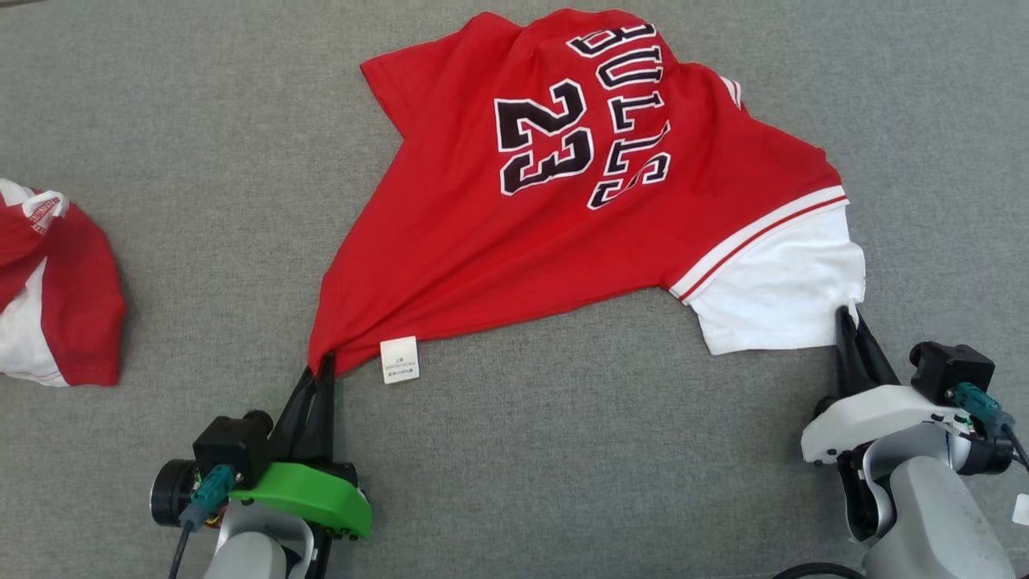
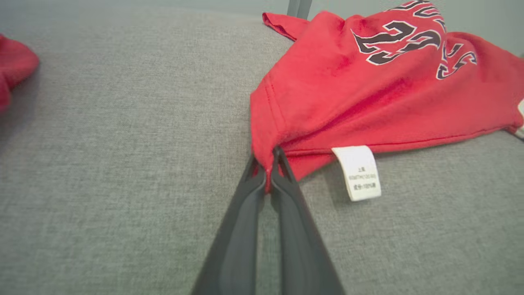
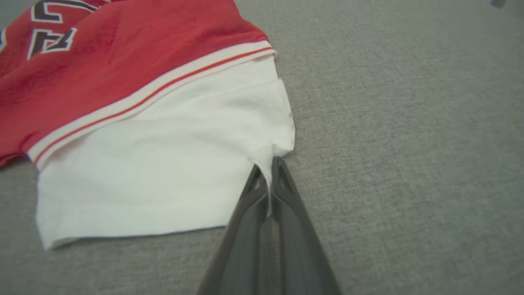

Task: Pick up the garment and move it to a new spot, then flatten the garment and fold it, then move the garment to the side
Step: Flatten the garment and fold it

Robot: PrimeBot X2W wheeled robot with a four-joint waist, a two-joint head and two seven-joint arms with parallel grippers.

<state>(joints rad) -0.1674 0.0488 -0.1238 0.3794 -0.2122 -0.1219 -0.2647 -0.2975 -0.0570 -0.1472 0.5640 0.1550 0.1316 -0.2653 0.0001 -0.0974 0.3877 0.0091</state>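
Observation:
The garment point(image 1: 563, 217) is a red jersey with "BULLS 23" in black and a white sleeve point(image 1: 772, 297), spread crumpled on the grey cloth surface. My left gripper point(image 1: 321, 366) is shut on its red hem corner, close to a white care label point(image 1: 399, 359); in the left wrist view the fingers pinch the red garment point(image 2: 368, 94) at the left gripper point(image 2: 268, 162). My right gripper point(image 1: 846, 318) is shut on the white sleeve's near corner, seen in the right wrist view where the right gripper point(image 3: 268, 168) nips the white sleeve point(image 3: 163, 164).
Another red and white garment point(image 1: 48, 297) lies bunched at the far left edge. The grey cloth surface point(image 1: 603, 466) runs across the whole view, with room in front of the jersey and to its right.

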